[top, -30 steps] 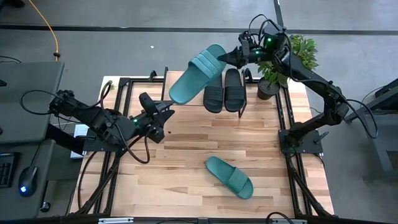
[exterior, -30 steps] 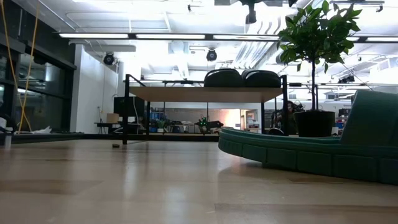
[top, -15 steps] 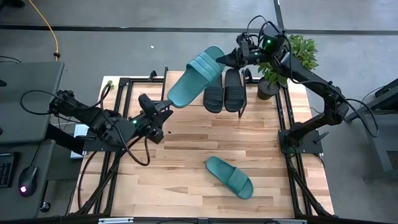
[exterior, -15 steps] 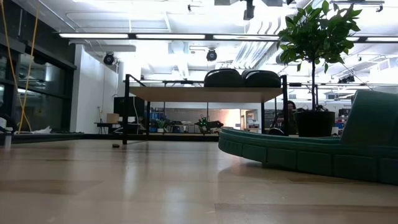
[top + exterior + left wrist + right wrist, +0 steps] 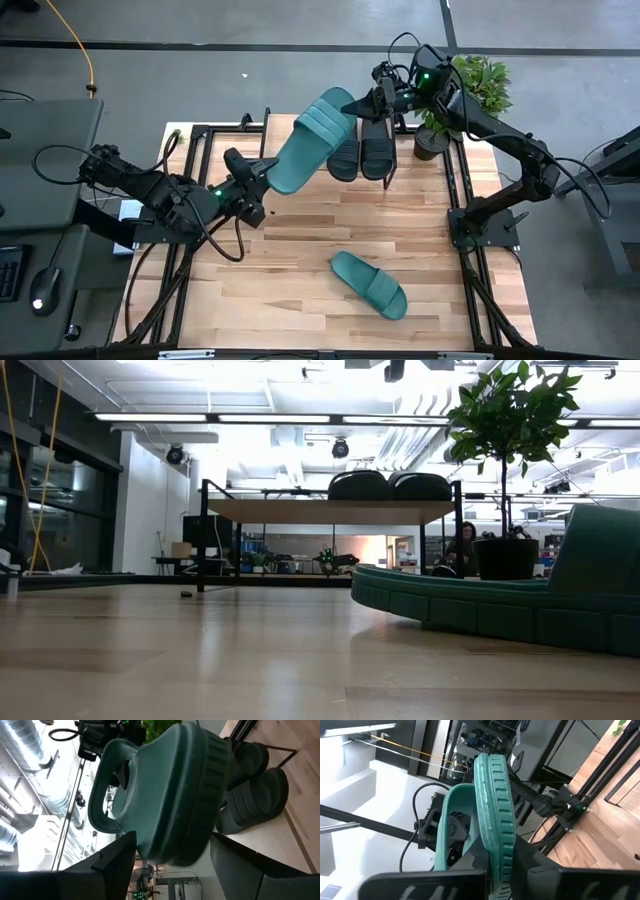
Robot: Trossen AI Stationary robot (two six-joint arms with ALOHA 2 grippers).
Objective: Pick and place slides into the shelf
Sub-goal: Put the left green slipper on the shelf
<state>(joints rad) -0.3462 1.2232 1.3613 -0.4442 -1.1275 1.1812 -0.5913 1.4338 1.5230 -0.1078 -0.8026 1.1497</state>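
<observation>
So rn your right gripper (image 5: pixel 374 100) has the teal slide (image 5: pixel 312 141) pinched by one end, jaws clamped tight on the sole edge w/ the slide hanging out over the back-left part of the surface (image 5: pixel 300 240), just beside the shelf (image 5: pixel 395 172). In the right wrist view you can see the sole standing on edge between the jaws, so it's a thin-edge pinch, prob why the far end droops toward the left arm. Your left gripper (image 5: pixel 262 176) sits right at that low end, jaws wide apart on either side of it and not closed on anything; in the left wrist view the slide fills the gap between them. Looks to me like a handoff or a re-grip setup, tbh: the right arm carries, the left is lined up to steady or take over so the slide goes in flat. As for what's in the shelf: the two black slides (image 5: pixel 360 148) are already parked on top of it side by side, next to the potted plant (image 5: pixel 462 95), w/ room left beside them afaict. The other teal slide (image 5: pixel 369 284) lies flat on the surface near the front, well apart from both arms, not picked yet. So roughly half done imo.
</observation>
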